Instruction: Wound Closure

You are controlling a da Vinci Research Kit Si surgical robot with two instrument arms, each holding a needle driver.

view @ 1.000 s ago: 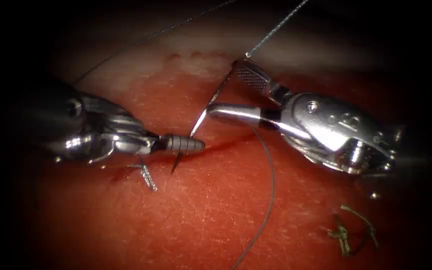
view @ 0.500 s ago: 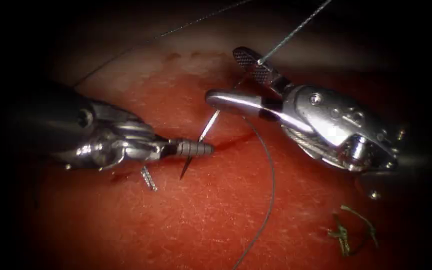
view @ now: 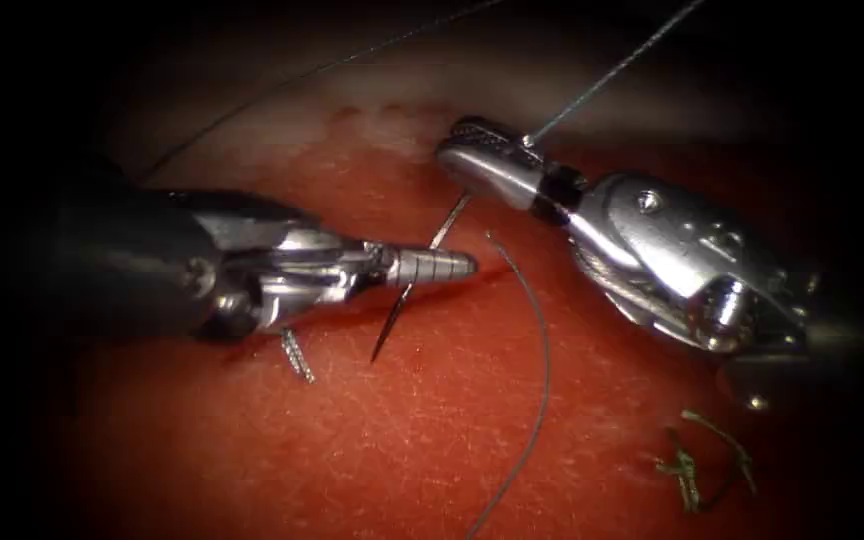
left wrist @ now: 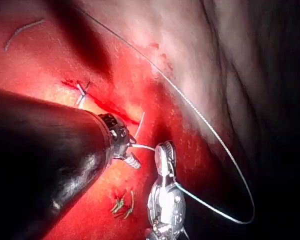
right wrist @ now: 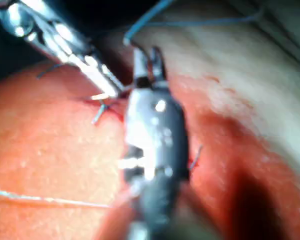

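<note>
My left tool (view: 442, 266) has its jaws clenched on the needle (view: 414, 283), gripping it around the middle of the curve. The needle's sharp end points down and to the left over the tissue (view: 372, 440), clear of the surface as far as I can see; the other end runs up toward my right tool (view: 477, 150). From the left wrist view I see the left tool (left wrist: 131, 159) with the pale needle (left wrist: 144, 147) sticking out sideways from it, reaching to the right tool (left wrist: 164, 150).

My right tool sits above and right of the needle. Its jaws look nearly together, with the thread (view: 617, 68) leaving from between them and heading up to the right, so I read them as grasping the needle near its tail end. In the right wrist view, that tool (right wrist: 146, 60) has blue thread (right wrist: 150, 17) running off its tip.

The cut (view: 477, 276) shows as a dark line just beyond the left tool's tip. A long loop of thread (view: 542, 370) trails down over the tissue right of the needle. A short cut end of thread (view: 297, 355) lies below the left tool, and a greenish tangle of thread scraps (view: 697, 465) lies well off to the right.
</note>
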